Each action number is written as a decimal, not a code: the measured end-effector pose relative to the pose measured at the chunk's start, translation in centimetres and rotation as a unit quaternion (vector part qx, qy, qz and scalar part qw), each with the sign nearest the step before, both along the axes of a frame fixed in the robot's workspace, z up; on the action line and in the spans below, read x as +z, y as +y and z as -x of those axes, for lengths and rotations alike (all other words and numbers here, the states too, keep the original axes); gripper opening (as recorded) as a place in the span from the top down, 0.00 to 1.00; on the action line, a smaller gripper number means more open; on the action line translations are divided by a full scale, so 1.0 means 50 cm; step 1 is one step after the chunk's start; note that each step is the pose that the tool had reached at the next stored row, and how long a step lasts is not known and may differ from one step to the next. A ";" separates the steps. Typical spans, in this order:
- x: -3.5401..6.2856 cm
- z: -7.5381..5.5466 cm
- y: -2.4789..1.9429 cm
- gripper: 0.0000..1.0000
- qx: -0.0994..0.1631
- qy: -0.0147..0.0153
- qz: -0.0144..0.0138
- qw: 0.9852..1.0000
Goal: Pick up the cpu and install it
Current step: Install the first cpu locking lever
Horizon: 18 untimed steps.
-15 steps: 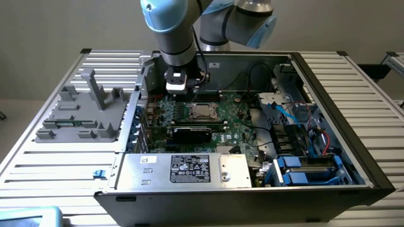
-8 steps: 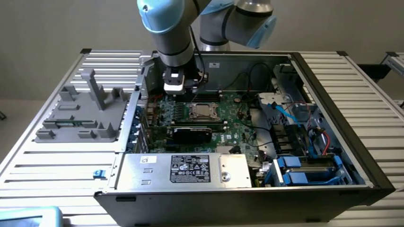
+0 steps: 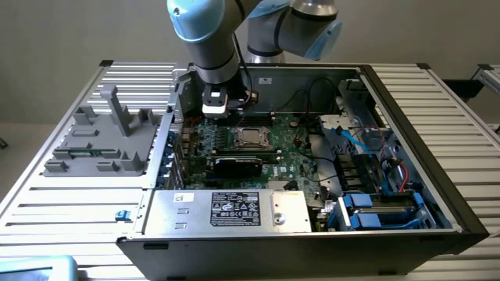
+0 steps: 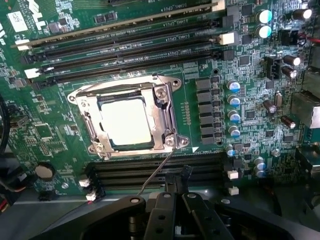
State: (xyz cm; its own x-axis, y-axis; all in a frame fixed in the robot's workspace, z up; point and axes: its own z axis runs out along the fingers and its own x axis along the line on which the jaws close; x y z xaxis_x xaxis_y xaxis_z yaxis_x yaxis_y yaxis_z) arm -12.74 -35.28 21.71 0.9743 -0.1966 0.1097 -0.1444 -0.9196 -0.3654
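Claw state: the claw (image 4: 177,175) has its two black fingers pressed together, with nothing visible between them.
Claw contact: it grips nothing. In the wrist view the tips hang over the memory slots (image 4: 120,170) just beside the socket.
Claw in the exterior view: the claw (image 3: 216,112) points down from the arm (image 3: 207,41) into the computer case (image 3: 411,129), toward that view's left of the socket.
Wire lever: a thin wire lever (image 4: 157,170) runs from a corner of the socket frame (image 4: 165,112) toward the claw's linkages. I cannot tell whether it touches them.
Cpu: the cpu (image 4: 126,122) lies flat inside the socket frame on the green motherboard (image 4: 50,135), its pale metal top showing through the frame's opening. In the exterior view the cpu (image 3: 250,137) sits near the middle of the board, apart from the claw.
Hidden: the cpu's edges sit under the frame. The claw's linkages are cut off at the wrist picture's edge. In the exterior view the fingertips are dark against the board and hard to make out.
Further out: a silver box (image 3: 168,211) with a white label fills the case's near side. A grey fixture (image 3: 102,140) stands on the slatted table (image 3: 453,117) at the exterior view's left.
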 end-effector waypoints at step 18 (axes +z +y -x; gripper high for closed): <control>-0.004 0.003 0.0005 0.89 -0.001 -0.005 0.014 1.000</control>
State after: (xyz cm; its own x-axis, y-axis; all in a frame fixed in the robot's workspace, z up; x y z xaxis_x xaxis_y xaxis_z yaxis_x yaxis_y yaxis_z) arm -12.90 -35.26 21.53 0.9728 -0.1948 0.1251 -0.1421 -0.9291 -0.3414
